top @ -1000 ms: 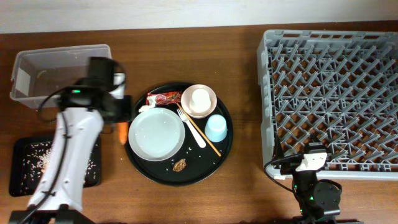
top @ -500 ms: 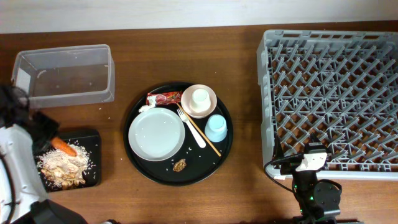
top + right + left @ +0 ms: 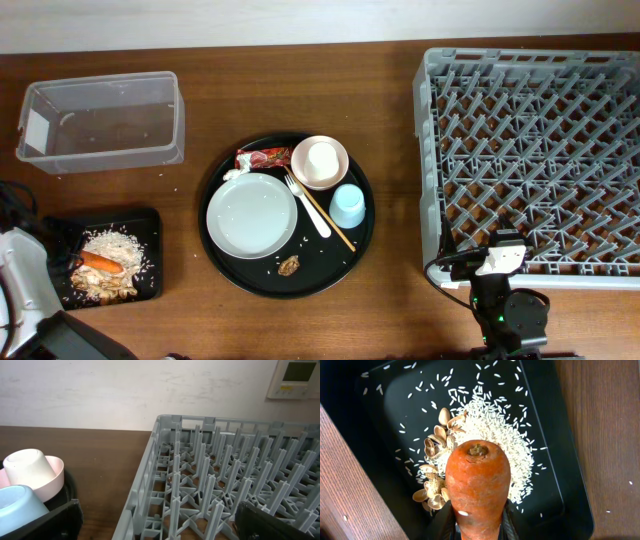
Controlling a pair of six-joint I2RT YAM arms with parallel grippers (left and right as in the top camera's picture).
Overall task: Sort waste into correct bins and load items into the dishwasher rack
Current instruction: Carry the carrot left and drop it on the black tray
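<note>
My left gripper is shut on the orange carrot and holds it just above the shallow black tray, over white rice and food scraps. In the overhead view the carrot is over the tray at the front left. The clear tub stands behind it. My right gripper is open and empty at the front left corner of the grey dishwasher rack. The plate, bowl with the white cup, blue cup, fork and chopsticks lie on the round black tray.
A red wrapper, a white tissue and a brown chunk also lie on the round tray. The right wrist view shows the rack, the bowl and the blue cup to its left.
My left arm has swung from beside the round tray to the black tray at the front left, carrying the carrot. The right arm has not moved.
</note>
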